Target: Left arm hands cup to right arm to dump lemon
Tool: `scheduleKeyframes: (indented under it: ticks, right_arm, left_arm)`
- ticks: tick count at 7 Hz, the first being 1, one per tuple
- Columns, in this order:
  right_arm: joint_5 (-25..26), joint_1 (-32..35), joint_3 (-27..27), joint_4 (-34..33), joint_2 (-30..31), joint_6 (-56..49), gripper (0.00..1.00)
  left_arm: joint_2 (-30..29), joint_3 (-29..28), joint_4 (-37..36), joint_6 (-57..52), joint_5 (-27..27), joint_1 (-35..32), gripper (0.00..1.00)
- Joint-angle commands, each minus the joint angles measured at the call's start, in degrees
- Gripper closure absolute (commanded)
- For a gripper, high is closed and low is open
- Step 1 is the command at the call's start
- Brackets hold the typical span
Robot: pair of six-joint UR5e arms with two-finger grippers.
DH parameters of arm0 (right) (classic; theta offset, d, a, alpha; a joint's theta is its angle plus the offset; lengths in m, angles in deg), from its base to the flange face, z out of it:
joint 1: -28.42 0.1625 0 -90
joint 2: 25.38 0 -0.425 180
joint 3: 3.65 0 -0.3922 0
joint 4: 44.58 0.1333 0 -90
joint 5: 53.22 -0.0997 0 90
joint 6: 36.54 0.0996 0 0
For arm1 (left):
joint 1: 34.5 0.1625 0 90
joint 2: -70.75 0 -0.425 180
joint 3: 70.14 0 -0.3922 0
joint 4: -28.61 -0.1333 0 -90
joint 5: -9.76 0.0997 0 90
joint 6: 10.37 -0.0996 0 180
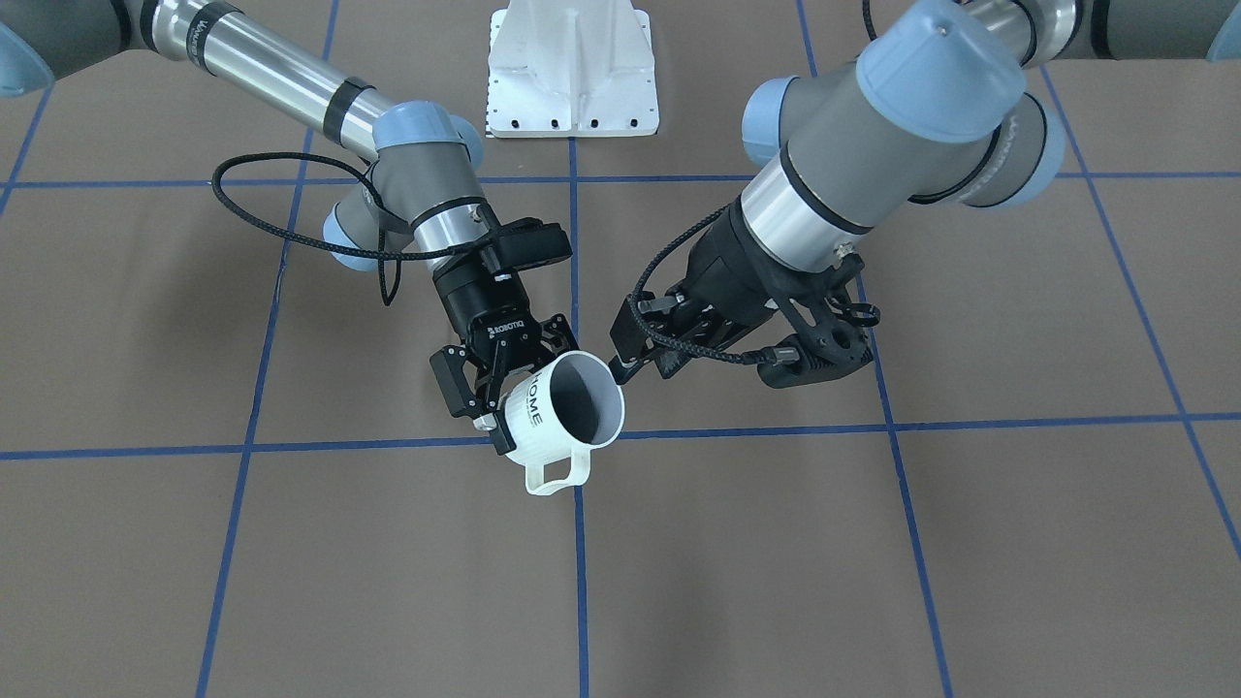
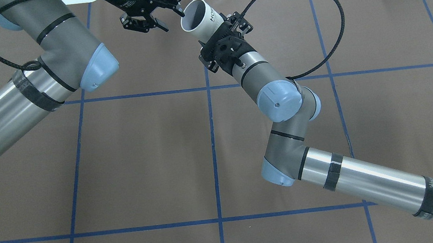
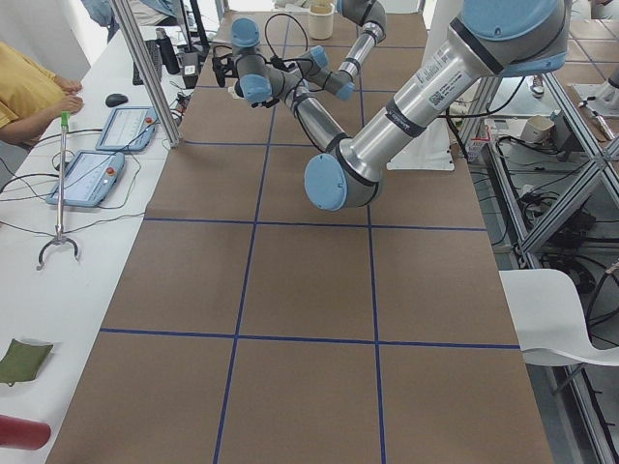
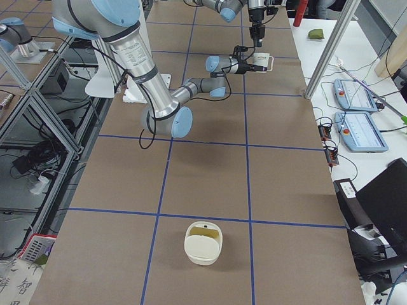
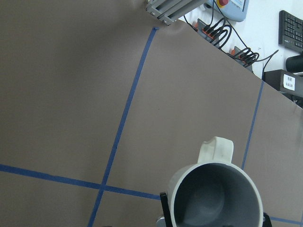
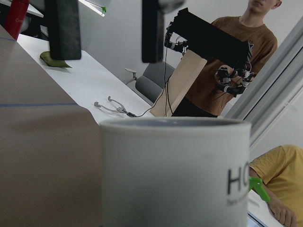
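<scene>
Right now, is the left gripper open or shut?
Open. In the right wrist view the left gripper hangs above the cup, fingers apart, gripping nothing; the right gripper alone holds the cup.

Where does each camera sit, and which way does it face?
Front: across the table, facing the robot; left arm on view's right.
Overhead: behind the robot, looking down; both arms.
Left side: table's left end; left arm near.
Right side: table's right end; right arm near.
Left wrist: into the cup.
Right wrist: over the cup toward people.
Front and overhead share the right tool gripping the cup.
</scene>
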State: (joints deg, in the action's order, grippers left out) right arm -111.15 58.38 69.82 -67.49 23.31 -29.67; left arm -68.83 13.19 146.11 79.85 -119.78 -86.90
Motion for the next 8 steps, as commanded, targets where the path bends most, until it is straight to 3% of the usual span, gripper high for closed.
scheduleKeyframes:
  ticks: [1,8]
  right_arm:
    - [0.3,-0.1,0.1,0.3,-0.2,0.3,1.0]
    - [2.7,-2.3,1.8,1.0,0.2,2.6,1.0]
  left_arm:
    - [0.0,0.0,0.0,0.0,0.1,0.6,0.59]
    - [-0.1,-0.4,0.0,0.0,0.1,0.7,0.64]
